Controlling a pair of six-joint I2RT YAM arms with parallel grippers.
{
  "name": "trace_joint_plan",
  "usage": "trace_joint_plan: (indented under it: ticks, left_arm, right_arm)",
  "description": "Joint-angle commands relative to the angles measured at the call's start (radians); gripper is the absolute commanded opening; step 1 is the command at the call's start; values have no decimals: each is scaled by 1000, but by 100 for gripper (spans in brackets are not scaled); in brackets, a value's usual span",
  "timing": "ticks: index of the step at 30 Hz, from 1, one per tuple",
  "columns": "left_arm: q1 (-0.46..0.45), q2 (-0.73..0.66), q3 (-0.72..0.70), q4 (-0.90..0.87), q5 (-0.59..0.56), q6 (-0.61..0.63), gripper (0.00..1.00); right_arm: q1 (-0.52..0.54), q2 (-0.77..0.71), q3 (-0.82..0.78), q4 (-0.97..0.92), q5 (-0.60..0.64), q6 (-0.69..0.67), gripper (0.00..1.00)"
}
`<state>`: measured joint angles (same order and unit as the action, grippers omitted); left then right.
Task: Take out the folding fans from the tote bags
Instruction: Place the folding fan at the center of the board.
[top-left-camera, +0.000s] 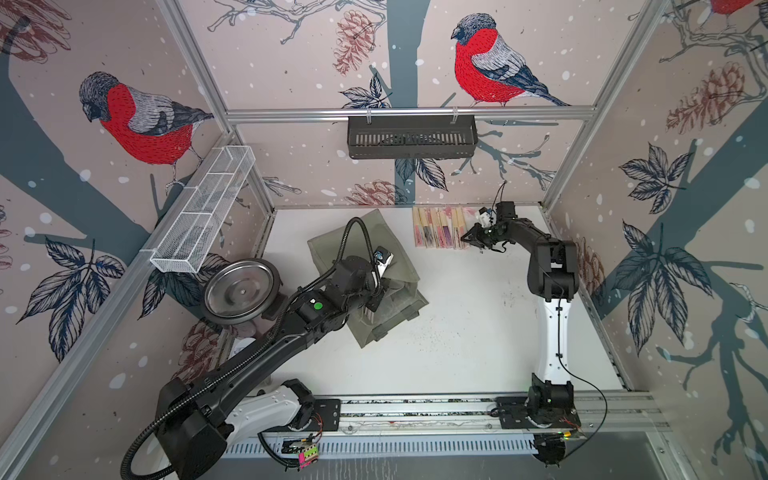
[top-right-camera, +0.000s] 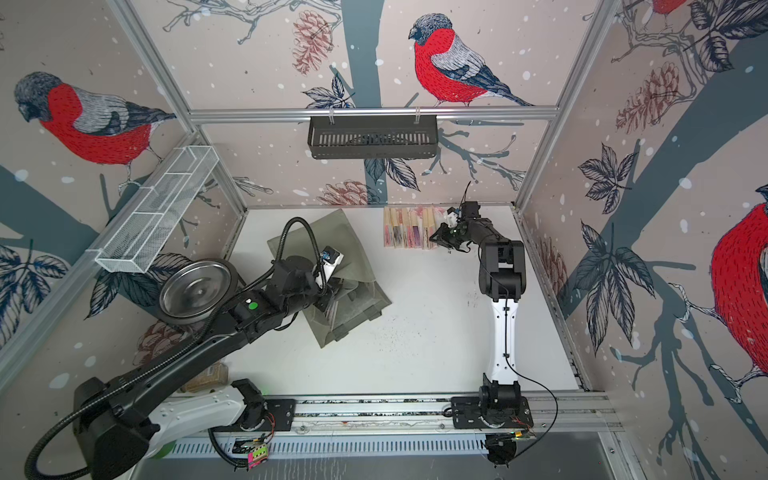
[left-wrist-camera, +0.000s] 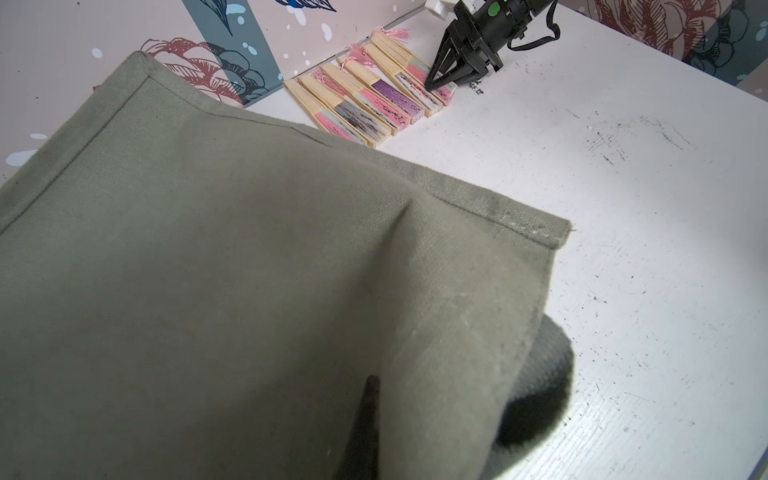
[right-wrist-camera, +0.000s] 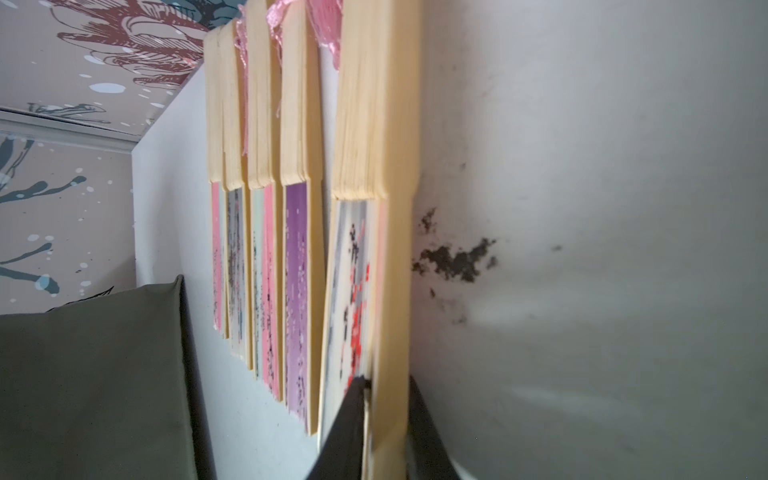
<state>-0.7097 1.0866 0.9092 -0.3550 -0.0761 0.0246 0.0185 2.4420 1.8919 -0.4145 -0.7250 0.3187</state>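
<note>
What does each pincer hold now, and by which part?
Left pincer: shut on the tote bag, pinching fabric near its mouth. Right pincer: jaws flank the fabric end of the last fan; grip cannot be told.

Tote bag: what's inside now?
In both top views the left arm is above the tote bag at its mouth. Arm and fabric cover the interior; its jaws and any contents cannot be seen.

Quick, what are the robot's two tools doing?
Left tool: closed, seemingly pinching the tote bag.
Right tool: around the end fan; grip cannot be told.
</note>
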Motion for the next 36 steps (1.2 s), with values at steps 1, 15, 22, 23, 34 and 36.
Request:
trace_joint_plan:
  ticks: [1, 15, 22, 23, 34, 36]
  left_arm:
    - [-2, -1, 2, 25, -7, 0, 0]
    - [-4, -1, 2, 23, -13, 1, 0]
    - [-4, 1, 2, 23, -16, 1, 0]
    - [-4, 2, 3, 23, -16, 1, 0]
    - [-4, -4, 4, 20, -21, 3, 0]
    - [-4, -4, 2, 22, -28, 2, 0]
  right_arm:
    - [-4, 3, -8, -49, 41, 14, 28]
    - [-30, -155, -117, -11, 205, 41, 45]
    - [-16, -426, -457, 222, 197, 136, 43]
    - [-8, -477, -526, 267, 199, 155, 42]
    - [183, -959, -1162, 613, 235, 362, 41]
    - [249, -1038, -1235, 612, 281, 372, 41]
